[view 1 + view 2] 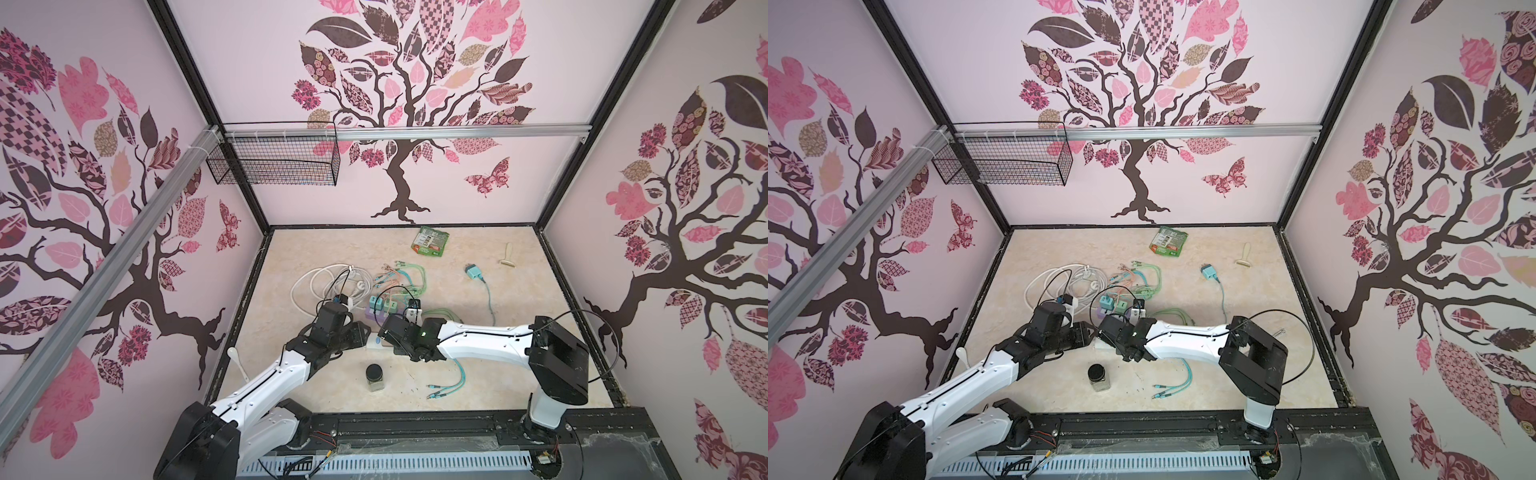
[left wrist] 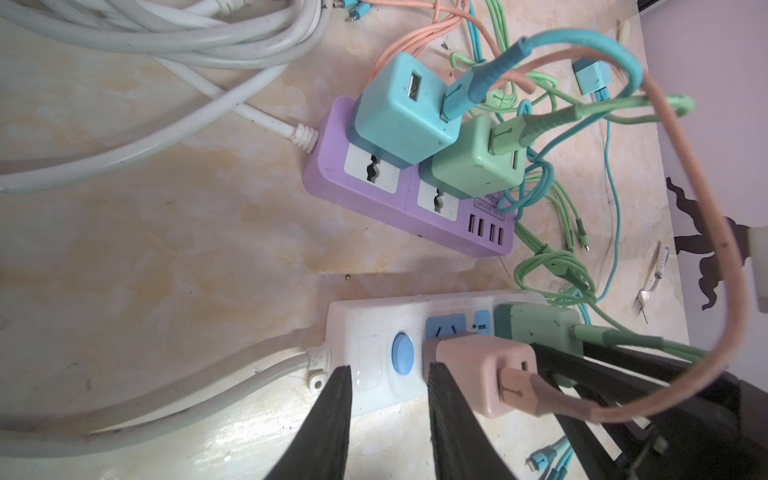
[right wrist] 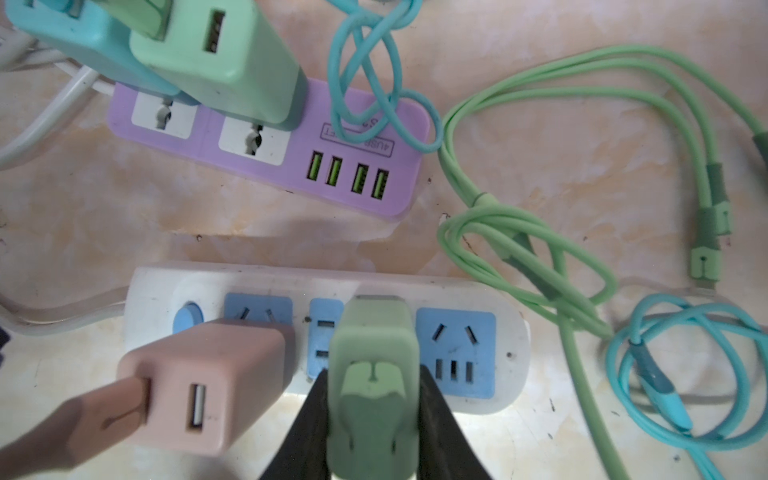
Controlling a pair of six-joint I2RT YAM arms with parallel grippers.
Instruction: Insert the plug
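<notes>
My right gripper (image 3: 374, 374) is shut on the green plug (image 3: 374, 328), a charger block with a green cable coming out of its back. The plug stands on the white power strip (image 3: 158, 291), between the small blue USB block and the end socket; its prongs are hidden. A pink charger (image 3: 208, 382) sits in the socket beside the strip's blue switch (image 2: 402, 353). My left gripper (image 2: 388, 368) is open, with its fingertips (image 2: 338, 382) hovering over the switch end of the white power strip (image 2: 365, 316). In both top views the two grippers meet over the strip (image 1: 376, 341).
Just behind lies a purple power strip (image 3: 297, 166) carrying a teal charger (image 2: 399, 112) and a green one (image 2: 473, 166). Loose green cables (image 3: 519, 232) and teal cables (image 3: 665, 374) lie beside the strips. A coiled white cord (image 1: 320, 282) lies far left, and a black-lidded jar (image 1: 374, 376) stands near the front.
</notes>
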